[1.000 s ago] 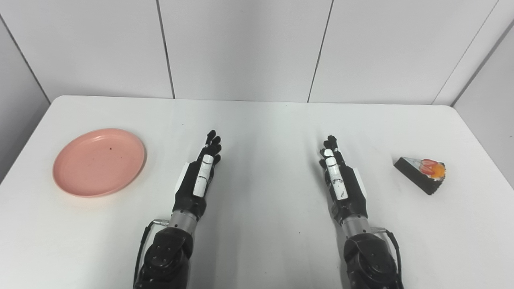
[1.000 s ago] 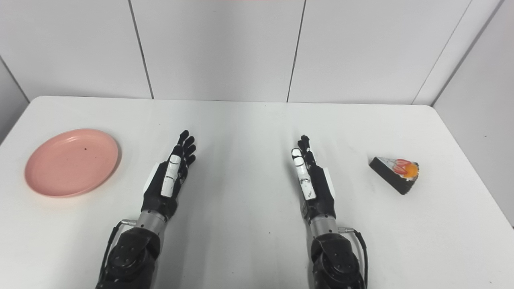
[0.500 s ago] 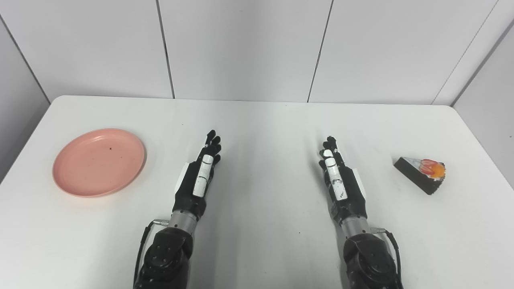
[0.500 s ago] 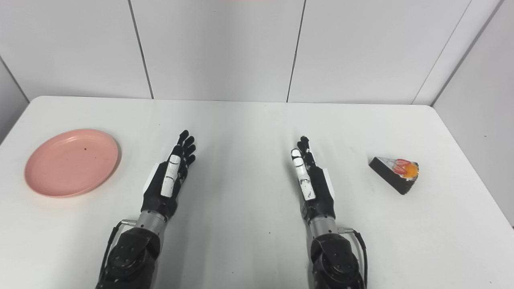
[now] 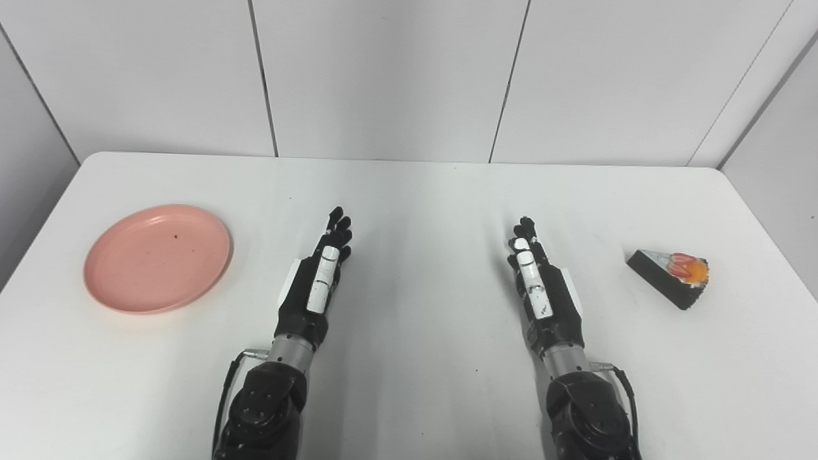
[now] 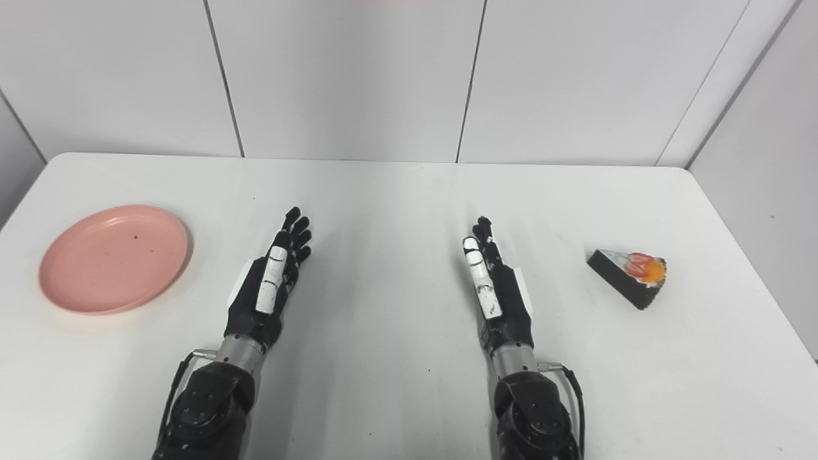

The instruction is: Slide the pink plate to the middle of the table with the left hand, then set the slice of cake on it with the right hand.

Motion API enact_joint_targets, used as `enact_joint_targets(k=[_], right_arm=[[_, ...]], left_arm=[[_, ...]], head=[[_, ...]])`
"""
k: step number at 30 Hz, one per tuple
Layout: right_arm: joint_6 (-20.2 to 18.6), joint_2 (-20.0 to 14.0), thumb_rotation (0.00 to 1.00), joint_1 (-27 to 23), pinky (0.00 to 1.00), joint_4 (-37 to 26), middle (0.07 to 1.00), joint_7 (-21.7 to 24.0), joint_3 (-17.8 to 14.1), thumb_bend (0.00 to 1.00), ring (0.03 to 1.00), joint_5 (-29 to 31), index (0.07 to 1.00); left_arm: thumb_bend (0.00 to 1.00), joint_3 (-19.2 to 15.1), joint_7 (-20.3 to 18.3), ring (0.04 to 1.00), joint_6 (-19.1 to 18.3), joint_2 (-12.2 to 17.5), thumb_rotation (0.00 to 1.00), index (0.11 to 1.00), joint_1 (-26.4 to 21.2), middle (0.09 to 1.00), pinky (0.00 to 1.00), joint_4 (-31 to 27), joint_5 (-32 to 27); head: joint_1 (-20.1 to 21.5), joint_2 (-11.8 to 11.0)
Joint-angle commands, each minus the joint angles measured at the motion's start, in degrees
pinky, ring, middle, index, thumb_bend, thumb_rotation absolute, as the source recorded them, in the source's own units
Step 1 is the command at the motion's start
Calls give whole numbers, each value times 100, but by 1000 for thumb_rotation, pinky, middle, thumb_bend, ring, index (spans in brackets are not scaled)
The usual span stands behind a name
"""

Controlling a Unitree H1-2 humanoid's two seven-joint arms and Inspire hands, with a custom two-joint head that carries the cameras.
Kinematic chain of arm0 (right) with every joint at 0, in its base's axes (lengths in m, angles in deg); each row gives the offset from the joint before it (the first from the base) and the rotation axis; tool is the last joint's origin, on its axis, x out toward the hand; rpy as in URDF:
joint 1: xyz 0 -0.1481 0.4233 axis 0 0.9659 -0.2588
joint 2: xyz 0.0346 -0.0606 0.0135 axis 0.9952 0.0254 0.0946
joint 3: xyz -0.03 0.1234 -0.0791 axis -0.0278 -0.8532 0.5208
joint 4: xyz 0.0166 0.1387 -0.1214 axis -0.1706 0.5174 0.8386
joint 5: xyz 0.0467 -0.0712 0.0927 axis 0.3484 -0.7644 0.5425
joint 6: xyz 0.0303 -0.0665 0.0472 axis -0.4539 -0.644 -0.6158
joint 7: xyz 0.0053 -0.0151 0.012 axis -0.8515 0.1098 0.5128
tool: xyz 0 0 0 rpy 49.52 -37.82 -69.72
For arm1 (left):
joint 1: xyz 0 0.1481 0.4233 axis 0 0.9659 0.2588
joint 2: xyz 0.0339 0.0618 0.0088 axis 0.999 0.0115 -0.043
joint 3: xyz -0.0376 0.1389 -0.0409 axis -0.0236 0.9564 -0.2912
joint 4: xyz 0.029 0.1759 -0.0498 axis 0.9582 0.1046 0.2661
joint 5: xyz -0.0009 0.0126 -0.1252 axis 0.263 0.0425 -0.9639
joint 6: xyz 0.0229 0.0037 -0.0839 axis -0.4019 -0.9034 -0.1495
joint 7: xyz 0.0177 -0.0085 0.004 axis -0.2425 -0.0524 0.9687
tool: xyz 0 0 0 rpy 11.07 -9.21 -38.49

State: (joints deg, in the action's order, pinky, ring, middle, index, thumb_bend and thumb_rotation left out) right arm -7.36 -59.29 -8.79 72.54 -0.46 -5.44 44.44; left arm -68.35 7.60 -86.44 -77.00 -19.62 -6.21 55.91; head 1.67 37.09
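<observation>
The left hand [image 5: 314, 281] lay low over the white table [image 5: 422, 191], edge-on, its fingers [image 5: 337, 230] stretched straight out and pointing away from the robot, and it held nothing. The right hand [image 5: 542, 287] was set the same way, fingers [image 5: 525, 231] extended and close together, empty as well. The two hands were well apart from each other, with a bare stretch of table between them.

The pink plate [image 5: 158, 257] sat flat on the table well out to the left of the left hand, about level with its fingers, and the hand did not touch it. A small dark speck showed on the plate's inner surface.

The slice of cake [image 5: 670, 277] rested on the table well to the right of the right hand, roughly level with its palm, apart from it. It was a dark wedge with a pale top and a red and orange topping at its wide end, its narrow tip pointing toward the right hand.
</observation>
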Motion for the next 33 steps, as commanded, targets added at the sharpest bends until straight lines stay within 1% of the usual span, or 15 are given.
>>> enact_joint_targets(k=[1,6,10,20,24,27,33], right_arm=[[99,15,867,-139,1000,-204,994,17,-17,666,1000,10,999],[119,4,870,-148,1000,-176,996,24,-12,666,1000,-2,1000],[143,3,871,-142,1000,-174,993,25,-14,671,1000,-4,1000],[156,0,866,-145,1000,-165,994,33,-11,666,999,-3,1000],[131,8,862,-146,1000,-181,995,16,-18,665,1000,-7,998],[121,4,861,-148,1000,-182,992,19,-17,667,1000,-7,996],[140,5,864,-158,1000,-170,991,7,-19,673,998,-25,996]], left_arm=[[734,30,-6,1000,-256,34,1000,1000,119,1000,1000,106,21],[729,39,0,1000,-199,39,1000,1000,115,1000,1000,129,37],[739,54,5,1000,-309,22,1000,1000,131,1000,1000,38,37],[728,45,19,1000,-272,11,1000,1000,129,1000,1000,40,31],[739,59,-59,1000,-344,35,1000,1000,123,1000,1000,24,-20],[747,70,-100,1000,-312,60,1000,1000,123,1000,1000,42,-17],[744,76,-60,1000,-335,58,1000,1000,123,1000,1000,33,7]], head=[[0,7],[-3,3],[0,11],[-3,14],[-3,14],[-3,14],[-3,14]])
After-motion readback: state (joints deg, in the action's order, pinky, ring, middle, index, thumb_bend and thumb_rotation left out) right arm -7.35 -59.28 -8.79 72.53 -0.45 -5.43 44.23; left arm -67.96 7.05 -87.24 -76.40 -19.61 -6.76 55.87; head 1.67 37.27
